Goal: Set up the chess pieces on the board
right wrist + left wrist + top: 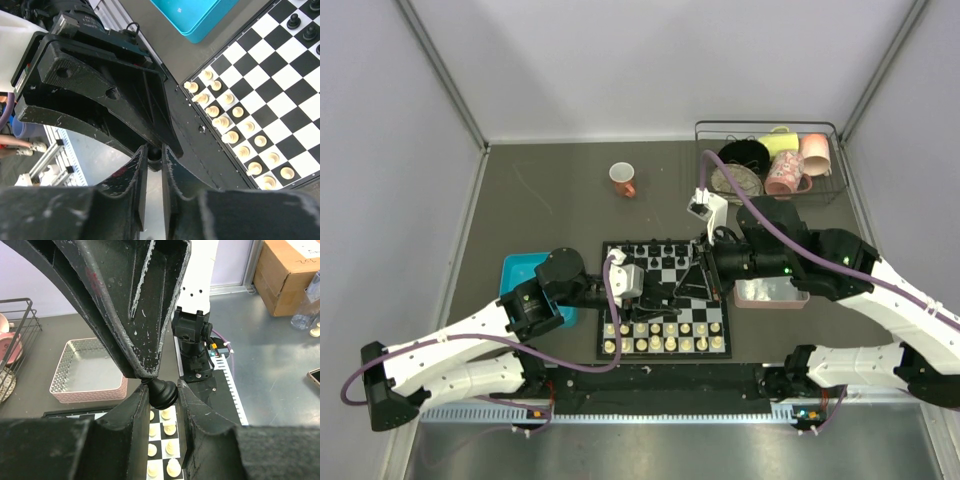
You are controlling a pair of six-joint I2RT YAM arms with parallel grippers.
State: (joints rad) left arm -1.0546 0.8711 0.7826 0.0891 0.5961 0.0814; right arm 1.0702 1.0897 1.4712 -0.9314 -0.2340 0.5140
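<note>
Here | left tool [162, 390] grips chess piece [163, 393] | right tool [154, 149] seemingly too

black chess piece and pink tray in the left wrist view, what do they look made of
Black chess piece: probably moulded plastic, glossy, with soft highlights on its rounded body. Pink tray: possibly coated metal or plastic; patterned, perforated-looking walls, shiny reflective floor.

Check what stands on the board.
Cream-white pieces fill the board's two near rows; black chess pieces stand at the far edge. The left pincer and right pincer cover the middle.
</note>
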